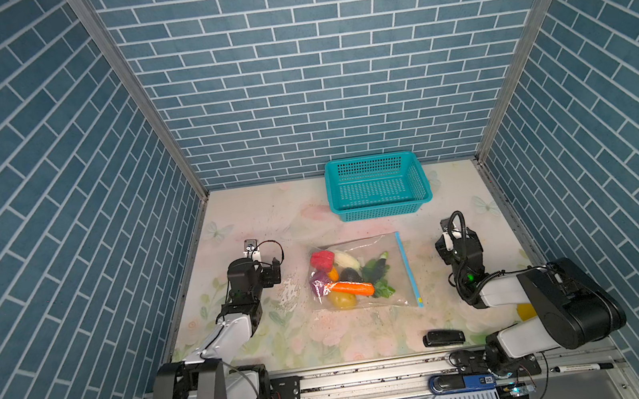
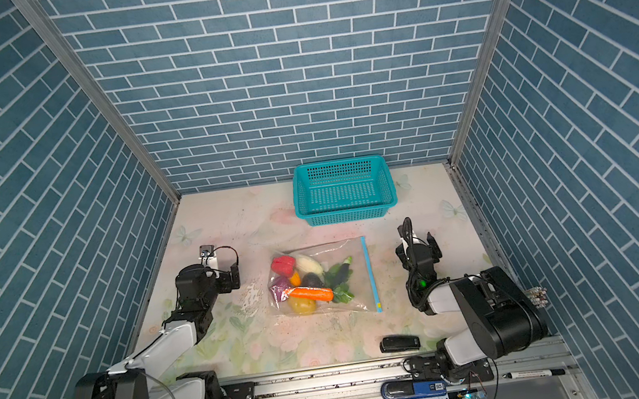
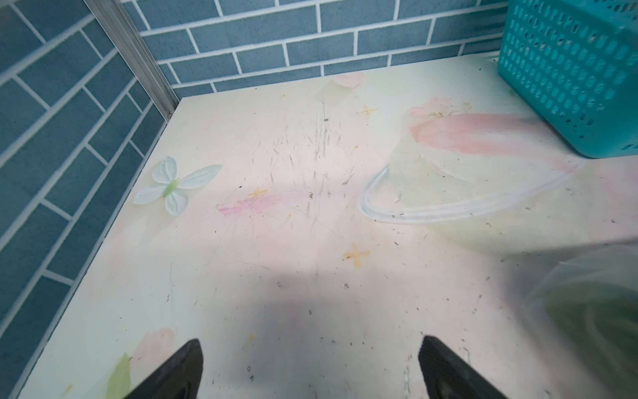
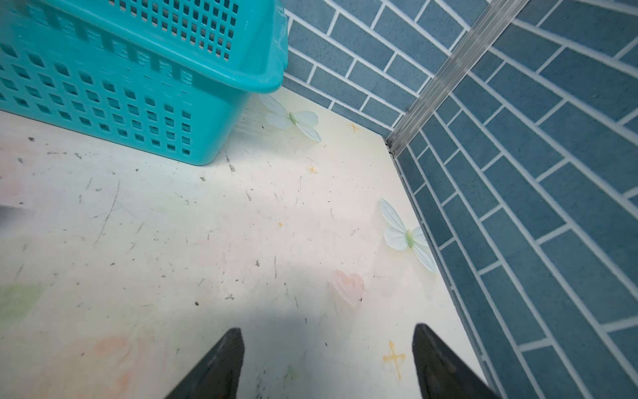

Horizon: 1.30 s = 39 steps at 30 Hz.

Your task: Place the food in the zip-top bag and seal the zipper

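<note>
The zip-top bag [image 1: 375, 250] [image 2: 339, 254] lies flat in the middle of the table. The food [image 1: 352, 287] [image 2: 313, 291] is inside it: red piece, white piece, purple onion, carrot, yellow potato, dark eggplant, leafy greens. The zipper [image 1: 408, 268] [image 2: 370, 273] runs along the bag's right edge, with its yellow slider [image 1: 420, 301] at the near end. My left gripper [image 1: 254, 263] [image 3: 310, 340] stands open and empty to the left of the bag, whose corner [image 3: 587, 293] shows beside it. To the right of the bag, my right gripper [image 1: 457, 237] [image 4: 328, 328] is open over bare table.
A teal perforated basket [image 1: 371, 159] [image 3: 569, 69] [image 4: 121, 86] stands empty at the back, just behind the bag. A small black object [image 1: 444, 337] lies near the front edge. Something yellow [image 1: 525, 309] shows under the right arm. Brick-patterned walls close in three sides.
</note>
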Motion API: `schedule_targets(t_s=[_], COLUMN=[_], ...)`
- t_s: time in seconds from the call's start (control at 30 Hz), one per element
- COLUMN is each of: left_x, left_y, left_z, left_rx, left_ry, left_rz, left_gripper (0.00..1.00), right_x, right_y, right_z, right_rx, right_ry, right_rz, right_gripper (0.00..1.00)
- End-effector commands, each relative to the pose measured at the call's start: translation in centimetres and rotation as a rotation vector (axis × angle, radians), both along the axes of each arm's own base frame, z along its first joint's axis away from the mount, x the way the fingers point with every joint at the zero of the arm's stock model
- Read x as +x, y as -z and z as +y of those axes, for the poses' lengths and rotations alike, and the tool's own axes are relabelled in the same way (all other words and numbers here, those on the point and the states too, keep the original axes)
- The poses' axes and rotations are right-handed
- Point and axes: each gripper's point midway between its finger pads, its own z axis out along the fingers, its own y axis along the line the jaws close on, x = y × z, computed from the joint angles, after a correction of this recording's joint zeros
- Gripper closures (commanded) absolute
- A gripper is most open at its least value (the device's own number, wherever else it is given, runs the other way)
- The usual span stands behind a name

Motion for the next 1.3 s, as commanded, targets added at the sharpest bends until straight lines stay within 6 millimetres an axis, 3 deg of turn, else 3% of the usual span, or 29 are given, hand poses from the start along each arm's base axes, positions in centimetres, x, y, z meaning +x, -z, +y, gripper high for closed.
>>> schedule_targets(t_s=[0.0,0.3,0.47,0.93,1.27], left_x=[1.9,3.5,4.2,4.1,4.6], left_y=[-2.0,-2.2,-1.2,-0.4,0.3], left_z=[0.1,1.4,0.9,0.5,0.7], left_rx=[-0.005,-0.014,-0.013,-0.011,-0.002], left_ry=[0.014,-0.076,-0.044,-0.018,-0.038], left_rz=[-0.111,-0.155,-0.151,-0.171,-0.143], left_gripper=[0.01,0.01,0.01,0.01,0.01], right_x=[0.2,1.2,1.1,1.5,2.2], right_y=[-2.9,-2.3,-2.3,-1.3,-0.5], right_z=[0.3,-0.5,-0.6,-2.6,-2.7], right_rx=[0.090,0.149,0.169,0.327,0.386], right_ry=[-0.013,0.014,0.001,-0.010,-0.048], right_rz=[-0.131,-0.161,-0.160,-0.131,-0.082], right_gripper=[0.21,0.19,0.20,0.26,0.29])
